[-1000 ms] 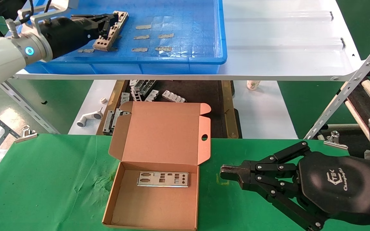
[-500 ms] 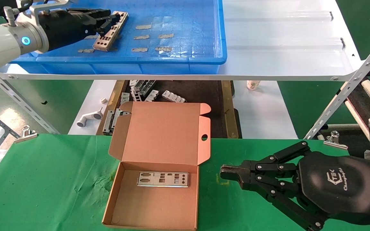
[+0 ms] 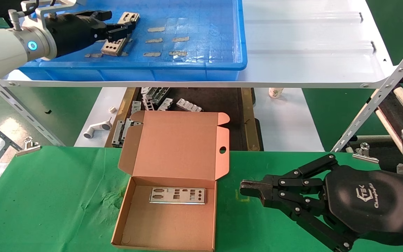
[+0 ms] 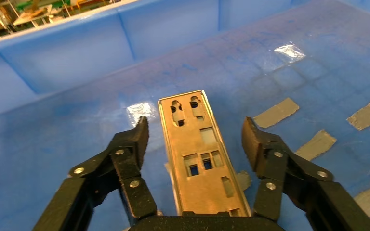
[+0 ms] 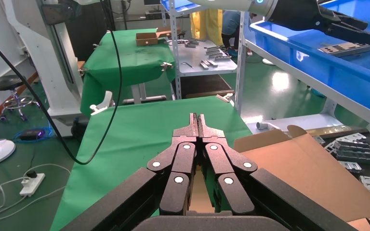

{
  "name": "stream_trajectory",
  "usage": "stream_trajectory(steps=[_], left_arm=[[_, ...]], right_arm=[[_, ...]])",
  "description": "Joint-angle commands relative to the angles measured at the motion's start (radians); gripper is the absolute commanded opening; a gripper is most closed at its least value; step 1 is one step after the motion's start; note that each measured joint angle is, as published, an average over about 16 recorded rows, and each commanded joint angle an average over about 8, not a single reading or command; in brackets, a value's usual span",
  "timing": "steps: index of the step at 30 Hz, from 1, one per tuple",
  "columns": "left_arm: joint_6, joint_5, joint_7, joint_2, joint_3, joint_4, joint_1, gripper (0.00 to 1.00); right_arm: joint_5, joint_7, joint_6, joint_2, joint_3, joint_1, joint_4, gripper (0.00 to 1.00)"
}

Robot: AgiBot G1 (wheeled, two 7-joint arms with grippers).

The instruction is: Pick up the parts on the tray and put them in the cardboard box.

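Left gripper (image 4: pixel 195 139) in tray (image 3: pixel 201 66), upper left of frame, fingers spread wide astride a plate (image 4: pixel 200 159), nothing clamped, second plate (image 3: pixel 177 195) laid in box (image 3: pixel 168 224), right gripper (image 3: pixel 248 189) closed empty, lower right.

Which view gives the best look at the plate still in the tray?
The left wrist view: the metal plate lies lengthwise between the open left gripper's fingers, untouched, cutouts plain. The head view shows the same plate small, partly hidden by that gripper. The right wrist view catches it distant, edge-on in the blue tray.
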Motion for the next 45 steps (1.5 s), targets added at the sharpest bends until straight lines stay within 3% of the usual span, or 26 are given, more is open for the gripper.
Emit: stream_trajectory(steps=[1, 3, 5, 7, 11, 13, 15, 45], left_arm=[[0.001, -0.002, -0.004, 0.002, -0.001, -0.002, 0.003, 1.0], [-0.002, -0.002, -0.012, 0.004, -0.001, 0.0, 0.005, 1.0], [-0.006, -0.002, -0.017, 0.006, -0.001, 0.0, 0.007, 0.9], [-0.011, -0.002, -0.021, 0.007, -0.001, -0.001, 0.008, 0.74], [-0.017, -0.006, -0.031, 0.006, -0.004, -0.003, 0.011, 0.24], [-0.017, -0.007, -0.036, 0.006, -0.004, -0.002, 0.012, 0.09], [-0.017, -0.008, -0.043, 0.006, -0.005, -0.002, 0.014, 0.0], [-0.036, -0.01, -0.05, 0.006, -0.007, -0.024, 0.029, 0.0]], right_arm=[[0.0, 0.0, 0.0, 0.0, 0.0, 0.0, 0.0, 0.0], [0.0, 0.0, 0.0, 0.0, 0.0, 0.0, 0.0, 0.0], [0.0, 0.0, 0.0, 0.0, 0.0, 0.0, 0.0, 0.0], [0.0, 0.0, 0.0, 0.0, 0.0, 0.0, 0.0, 0.0], [0.0, 0.0, 0.0, 0.0, 0.0, 0.0, 0.0, 0.0], [0.0, 0.0, 0.0, 0.0, -0.001, 0.0, 0.0, 0.0], [0.0, 0.0, 0.0, 0.0, -0.001, 0.0, 0.0, 0.0], [0.001, -0.001, 0.001, 0.001, -0.002, 0.0, 0.0, 0.0]])
